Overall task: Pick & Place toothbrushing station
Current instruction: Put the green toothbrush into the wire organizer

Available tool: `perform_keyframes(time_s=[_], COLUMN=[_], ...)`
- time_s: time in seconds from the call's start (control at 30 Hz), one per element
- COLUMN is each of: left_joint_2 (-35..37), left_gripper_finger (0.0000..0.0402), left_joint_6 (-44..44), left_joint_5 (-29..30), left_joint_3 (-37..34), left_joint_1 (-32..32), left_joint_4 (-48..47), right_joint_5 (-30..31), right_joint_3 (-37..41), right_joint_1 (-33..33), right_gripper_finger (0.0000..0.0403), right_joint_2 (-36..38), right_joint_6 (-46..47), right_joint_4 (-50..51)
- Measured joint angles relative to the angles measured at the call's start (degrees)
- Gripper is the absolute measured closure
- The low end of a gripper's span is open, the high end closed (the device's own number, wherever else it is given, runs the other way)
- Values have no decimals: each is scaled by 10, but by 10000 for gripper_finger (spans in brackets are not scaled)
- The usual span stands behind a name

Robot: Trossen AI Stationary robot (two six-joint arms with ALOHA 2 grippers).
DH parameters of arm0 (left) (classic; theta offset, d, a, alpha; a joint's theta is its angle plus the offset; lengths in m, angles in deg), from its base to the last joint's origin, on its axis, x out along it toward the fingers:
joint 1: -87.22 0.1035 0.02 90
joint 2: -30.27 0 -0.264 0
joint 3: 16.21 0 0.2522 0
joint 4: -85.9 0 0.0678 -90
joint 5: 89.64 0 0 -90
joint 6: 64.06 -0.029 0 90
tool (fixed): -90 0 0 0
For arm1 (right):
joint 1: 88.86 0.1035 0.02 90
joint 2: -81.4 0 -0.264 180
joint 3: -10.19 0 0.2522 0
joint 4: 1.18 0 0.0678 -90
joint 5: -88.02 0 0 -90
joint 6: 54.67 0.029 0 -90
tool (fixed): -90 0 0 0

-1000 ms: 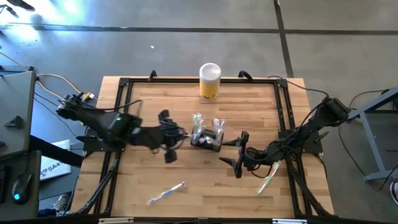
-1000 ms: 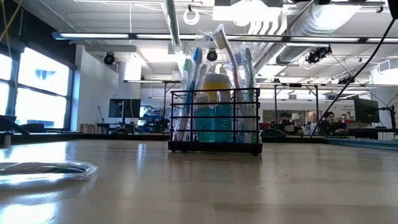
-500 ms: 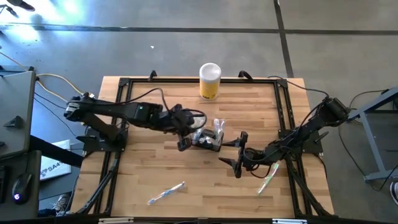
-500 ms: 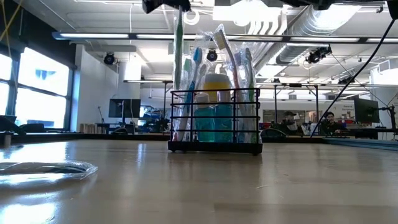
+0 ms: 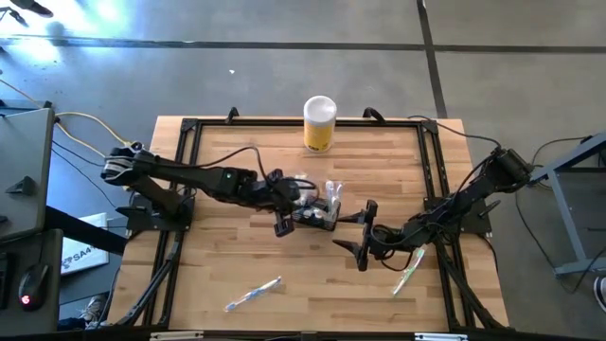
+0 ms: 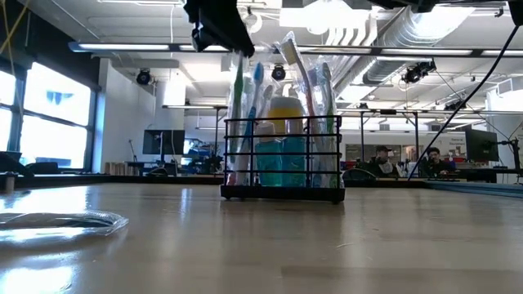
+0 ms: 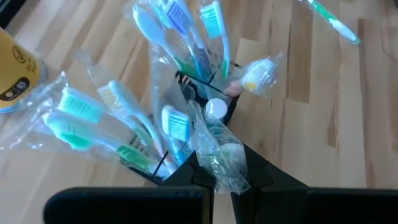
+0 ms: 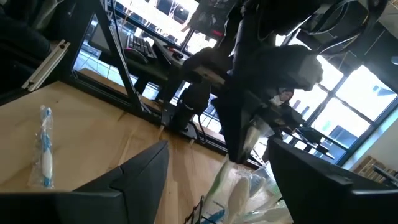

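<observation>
Nearest us on the surface (image 5: 218,246) lies a wrapped toothbrush (image 5: 254,295), and another (image 5: 409,269) lies beside the right arm. Mid-surface we see the toothbrushing station (image 5: 315,214), a low black wire caddy standing upright, its long axis running left to right, packed with wrapped toothbrushes pointing up. The left end effector (image 5: 289,194) sits over its left end, fingers together on a clear toothbrush wrapper (image 7: 224,163). The right end effector (image 5: 365,235) waits just right of it, fingers apart. Farthest back stands a yellow cylinder (image 5: 320,124) with a white lid.
</observation>
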Motion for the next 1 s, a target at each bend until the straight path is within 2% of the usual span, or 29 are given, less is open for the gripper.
perform_keyframes(time_s=[0.17,0.4,0.57,0.73,1.0], left_joint_2=[1,3,2,1,33], left_gripper_finger=[385,385,374,337,253], left_joint_6=[0,1,2,1,-9], left_joint_5=[-4,-65,-80,-79,-75], left_joint_3=[-40,-95,-105,-108,-103], left_joint_1=[8,32,39,37,37], left_joint_4=[42,124,130,122,114], right_joint_5=[0,0,0,0,0], right_joint_3=[0,0,0,0,0], right_joint_1=[0,0,0,0,0], right_gripper_finger=[135,135,135,135,135], right_joint_2=[0,0,0,0,0], right_joint_6=[1,1,1,1,1], right_joint_4=[1,4,4,4,5])
